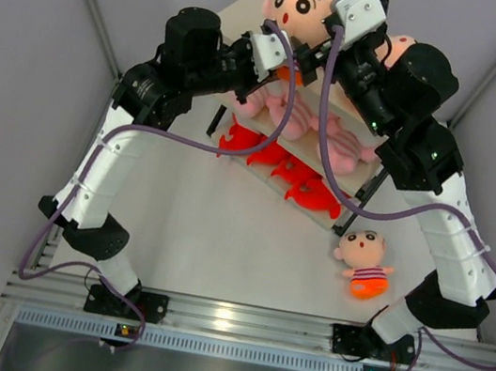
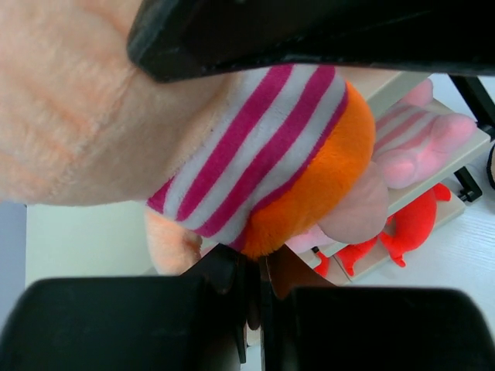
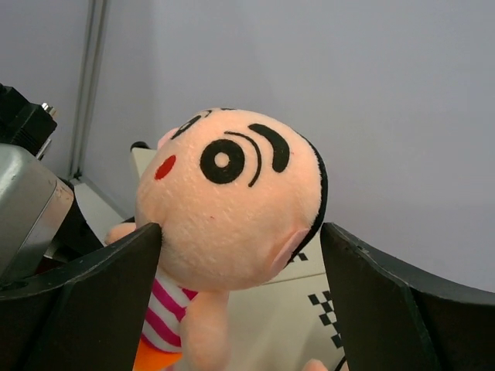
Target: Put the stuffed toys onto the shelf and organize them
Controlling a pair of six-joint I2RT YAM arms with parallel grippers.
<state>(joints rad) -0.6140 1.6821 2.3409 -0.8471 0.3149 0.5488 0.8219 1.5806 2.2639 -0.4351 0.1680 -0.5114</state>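
A boy doll [image 1: 302, 4] with a striped shirt and orange shorts stands upright on the top board of the slanted shelf [image 1: 356, 179]. My left gripper [image 1: 272, 52] is shut on the doll's orange shorts [image 2: 309, 185], pinched between its closed fingertips [image 2: 255, 286]. My right gripper [image 3: 240, 236] is open around the doll's head [image 3: 232, 201], its left finger touching the cheek and its right finger apart. A second doll [image 1: 364, 262] lies on the table at the right. A third doll [image 1: 400, 47] is mostly hidden behind the right arm. Pink plush animals [image 1: 284, 113] lie on the middle tier.
Red plush toys [image 1: 288, 171] fill the bottom tier and also show in the left wrist view [image 2: 414, 224]. The checkered strip [image 3: 329, 309] marks the top board. Grey walls close in behind the shelf and on both sides.
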